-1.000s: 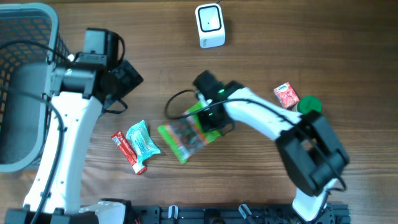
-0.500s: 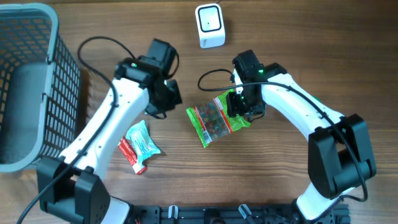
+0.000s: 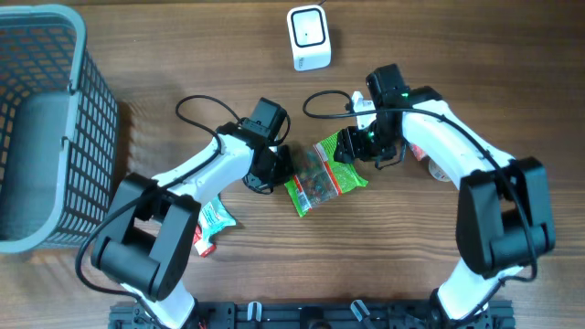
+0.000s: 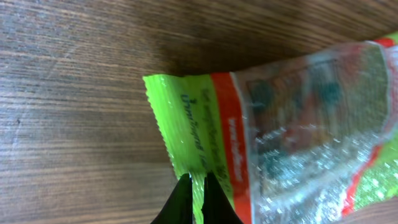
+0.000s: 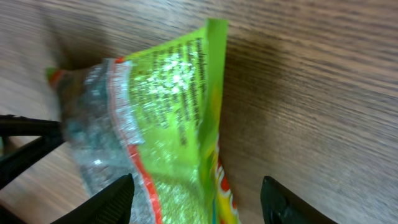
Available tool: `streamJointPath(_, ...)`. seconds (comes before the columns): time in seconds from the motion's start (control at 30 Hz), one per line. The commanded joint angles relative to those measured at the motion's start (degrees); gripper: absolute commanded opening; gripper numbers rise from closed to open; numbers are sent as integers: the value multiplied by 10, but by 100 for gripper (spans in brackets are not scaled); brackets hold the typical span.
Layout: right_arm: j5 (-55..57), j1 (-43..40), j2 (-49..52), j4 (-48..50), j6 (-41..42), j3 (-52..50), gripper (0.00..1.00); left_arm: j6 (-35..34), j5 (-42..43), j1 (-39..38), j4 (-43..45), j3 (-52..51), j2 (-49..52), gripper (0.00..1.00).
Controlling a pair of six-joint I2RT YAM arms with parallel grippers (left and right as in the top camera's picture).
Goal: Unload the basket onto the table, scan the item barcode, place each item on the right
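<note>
Since the earlier frame, the left gripper [image 4: 198, 182] has been brought across and clamped onto the green end seal of the snack bag [image 3: 325, 176]. The right gripper [image 5: 199, 190] is parted around the opposite end. The bag is found just robot-side of the scanner [image 3: 308, 37].

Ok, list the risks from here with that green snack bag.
The left gripper pinches only the crimped edge of the green and clear plastic snack bag, so it may slip out when lifted. The right gripper stands open with the bag between its fingers and could snag the limp bag.
</note>
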Motion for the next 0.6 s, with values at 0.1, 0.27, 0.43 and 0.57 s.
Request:
streamJointPath(0.1, -57, -2, 62, 24, -12, -4, 66, -9, 5, -2, 9, -6, 22, 4)
streamJointPath(0.27, -128, -2, 64, 21, -42, -5, 66, -6, 5, 1, -6, 21, 3, 4)
streamJointPath(0.43, -173, -2, 64, 36, -42, -25, 66, -6, -2, -11, 10, 20, 35, 4)
streamJointPath(0.57, -277, 0, 64, 153, -12, -112, 56, -7, -5, -36, 23, 20, 76, 4)
